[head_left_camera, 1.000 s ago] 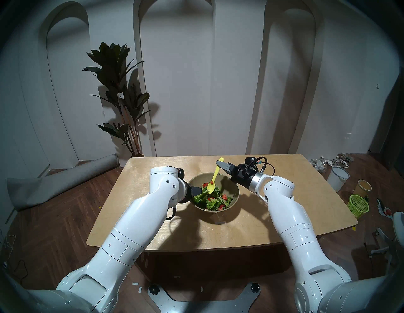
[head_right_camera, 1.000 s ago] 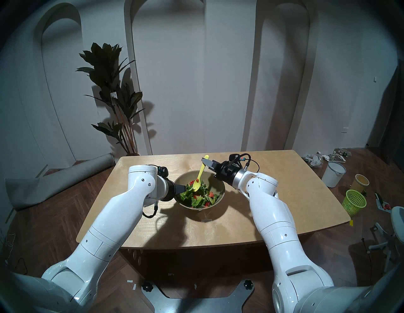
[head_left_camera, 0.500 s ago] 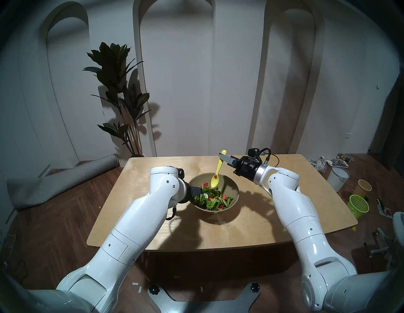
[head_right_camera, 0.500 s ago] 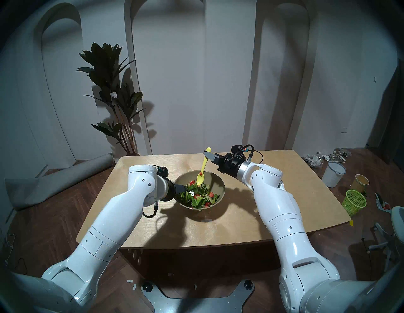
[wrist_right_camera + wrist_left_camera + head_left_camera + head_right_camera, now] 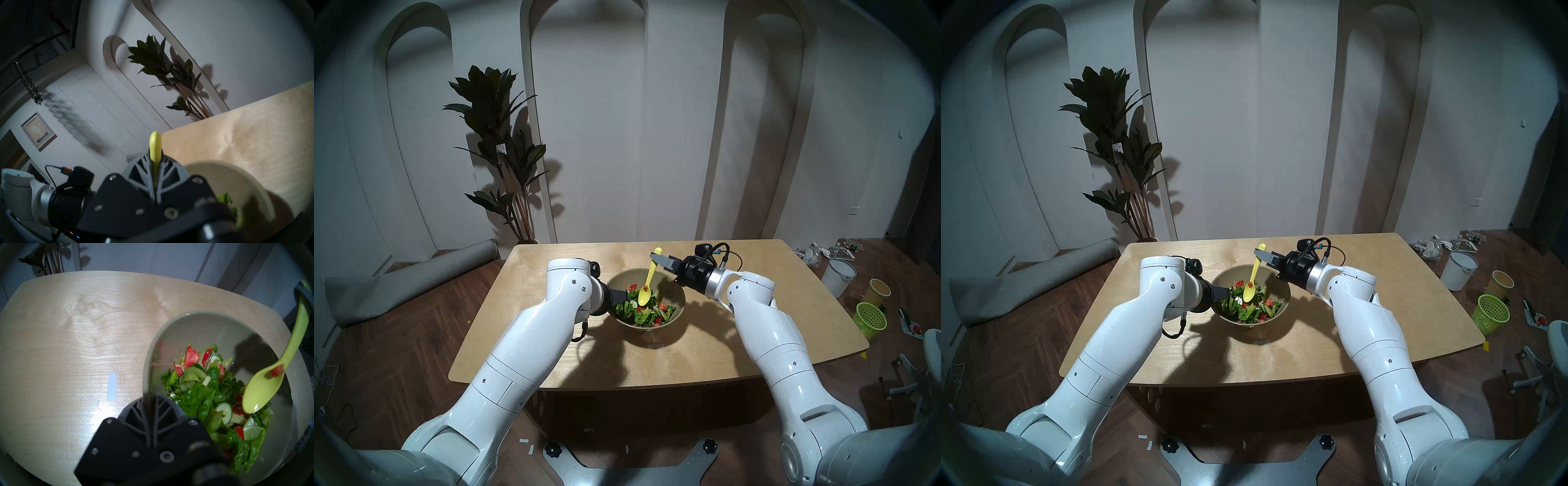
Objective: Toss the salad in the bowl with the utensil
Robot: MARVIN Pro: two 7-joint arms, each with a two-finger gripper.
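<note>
Right tool (image 5: 657,259) pinching spoon (image 5: 648,281) near its handle end, scoop hanging just above salad (image 5: 641,310). Handle steep, leaning away. Left tool (image 5: 149,405) clamped on bowl (image 5: 212,322) rim.

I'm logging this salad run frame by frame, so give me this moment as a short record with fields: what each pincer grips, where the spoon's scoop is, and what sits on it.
left pincer: shut on the rim of the wide olive-beige bowl
right pincer: shut on the handle of the slim yellow-green plastic spoon
spoon scoop: over the salad of green leaves, cucumber slices and tomato chunks, inside the bowl
on the spoon: one red tomato piece at the scoop's neck
bowl: on the light wooden table
</note>
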